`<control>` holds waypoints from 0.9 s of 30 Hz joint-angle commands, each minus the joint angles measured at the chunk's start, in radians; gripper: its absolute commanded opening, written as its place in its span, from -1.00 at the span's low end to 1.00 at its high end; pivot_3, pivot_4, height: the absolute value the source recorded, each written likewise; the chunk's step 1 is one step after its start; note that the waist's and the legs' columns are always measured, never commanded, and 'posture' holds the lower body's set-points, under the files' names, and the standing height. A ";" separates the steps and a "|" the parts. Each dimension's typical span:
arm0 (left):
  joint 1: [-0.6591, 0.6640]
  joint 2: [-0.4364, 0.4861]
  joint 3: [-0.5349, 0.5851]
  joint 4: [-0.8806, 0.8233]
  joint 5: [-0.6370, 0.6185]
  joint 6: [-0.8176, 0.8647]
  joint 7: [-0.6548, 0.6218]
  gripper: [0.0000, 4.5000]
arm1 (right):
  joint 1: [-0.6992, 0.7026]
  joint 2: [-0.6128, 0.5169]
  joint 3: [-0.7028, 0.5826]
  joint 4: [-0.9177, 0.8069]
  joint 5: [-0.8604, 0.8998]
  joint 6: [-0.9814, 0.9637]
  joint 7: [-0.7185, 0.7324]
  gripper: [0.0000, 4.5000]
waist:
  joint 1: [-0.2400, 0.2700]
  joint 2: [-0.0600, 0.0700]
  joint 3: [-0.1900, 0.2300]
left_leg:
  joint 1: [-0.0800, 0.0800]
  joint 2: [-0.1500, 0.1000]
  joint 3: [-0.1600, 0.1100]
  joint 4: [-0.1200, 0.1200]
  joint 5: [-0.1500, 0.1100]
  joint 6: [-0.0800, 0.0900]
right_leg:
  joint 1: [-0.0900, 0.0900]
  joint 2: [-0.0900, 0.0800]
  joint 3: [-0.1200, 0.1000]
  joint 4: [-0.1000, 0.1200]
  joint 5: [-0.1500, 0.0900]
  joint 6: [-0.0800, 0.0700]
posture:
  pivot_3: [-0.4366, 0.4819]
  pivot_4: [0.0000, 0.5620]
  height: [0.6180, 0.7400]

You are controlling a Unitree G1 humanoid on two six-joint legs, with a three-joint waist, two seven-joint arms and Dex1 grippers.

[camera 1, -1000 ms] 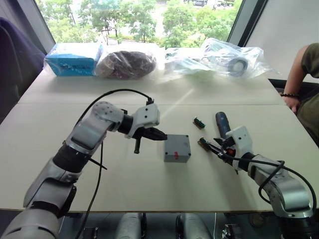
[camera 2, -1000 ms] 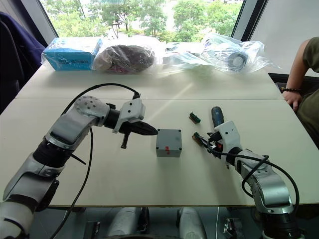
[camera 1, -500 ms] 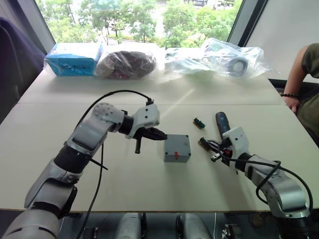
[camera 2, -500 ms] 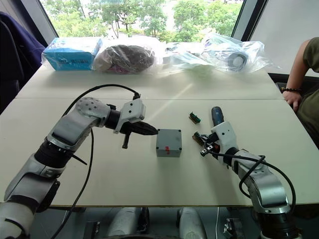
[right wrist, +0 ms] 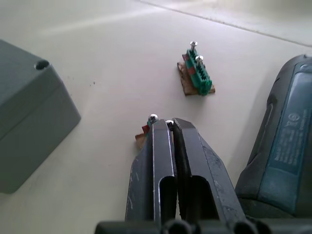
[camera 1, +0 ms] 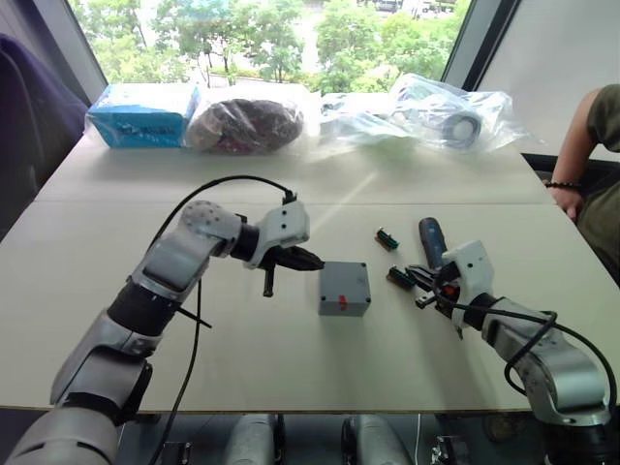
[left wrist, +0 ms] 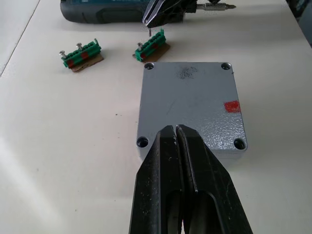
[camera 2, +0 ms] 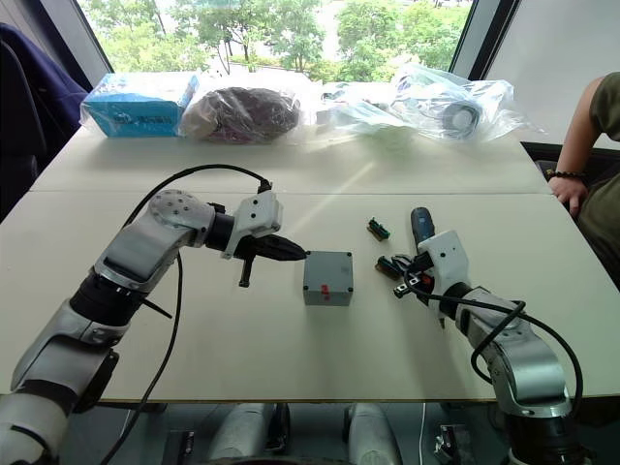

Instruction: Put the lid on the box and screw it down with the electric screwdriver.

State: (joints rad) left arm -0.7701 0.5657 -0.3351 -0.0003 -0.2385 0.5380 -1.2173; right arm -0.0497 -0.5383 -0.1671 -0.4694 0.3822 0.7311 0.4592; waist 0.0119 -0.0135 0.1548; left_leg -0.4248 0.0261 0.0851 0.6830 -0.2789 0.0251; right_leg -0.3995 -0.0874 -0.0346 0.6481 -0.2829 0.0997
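Grey and closed, the box [camera 1: 344, 287] sits mid-bench [camera 1: 291, 339] with the lid [left wrist: 190, 103] seated flush on top, screw holes showing at its four corners and a small red mark on the side facing the robot. The left arm reaches in from 8 o'clock, elbow raised, forearm running toward the box; the left end effector [camera 1: 312, 260] has its two black fingers pressed together, holding nothing, tips just beside the box's 9 o'clock edge and over that edge in the wrist view. The right arm comes in from 4 o'clock, bent low over the bench, and the right end effector [camera 1: 418, 275] is likewise pinched shut with nothing between the fingers, its tips at a small green part [right wrist: 147, 127] that lies between the box and the screwdriver [camera 1: 431, 242]. A second green part [camera 1: 387, 238] lies apart, toward 12 o'clock from the first. The screwdriver lies flat, its long axis running roughly 12 to 6 o'clock, just beside the right end effector; in the left wrist view its metal bit [left wrist: 214, 7] shows at one end. Compared with half a second ago, the right end effector has risen slightly and shifted toward the screwdriver, while the left arm and the box are unchanged. A person's arm [camera 1: 581, 145] shows at 2 o'clock.
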 commanded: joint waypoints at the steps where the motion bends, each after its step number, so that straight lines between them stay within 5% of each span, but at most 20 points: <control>1: -0.032 0.008 0.130 -0.009 -0.090 0.077 0.024 -1.00 | -0.042 0.017 -0.041 -0.113 0.057 0.029 -0.030 -0.99 | -0.001 0.000 0.000 | 0.000 0.000 0.000 0.000 0.000 0.000 | 0.000 0.000 0.000 0.000 0.000 0.000 | -0.05 -0.47 1.00; 10: 0.073 0.110 0.118 -0.139 -0.128 0.149 -0.019 -1.00 | -0.128 0.056 0.080 -0.142 0.096 0.061 -0.020 -0.99 | 0.001 0.000 0.000 | 0.000 0.000 0.000 0.000 0.000 0.000 | 0.000 0.000 0.000 0.000 0.000 0.000 | -0.05 -0.47 1.00; 27: 0.101 0.112 0.114 -0.205 -0.139 0.178 0.039 -1.00 | -0.099 0.036 0.149 -0.086 0.047 0.004 0.010 -0.99 | 0.000 0.000 0.000 | 0.000 0.000 0.000 0.000 0.000 0.000 | 0.000 0.000 0.000 0.000 0.000 0.000 | -0.05 -0.47 1.00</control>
State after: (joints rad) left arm -0.6617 0.6729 -0.2220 -0.1721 -0.3719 0.7181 -1.1824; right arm -0.1490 -0.4940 -0.0084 -0.5445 0.4344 0.7563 0.4676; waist 0.0120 -0.0132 0.1551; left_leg -0.4253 0.0260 0.0852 0.6830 -0.2788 0.0249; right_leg -0.4000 -0.0876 -0.0347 0.6481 -0.2829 0.0996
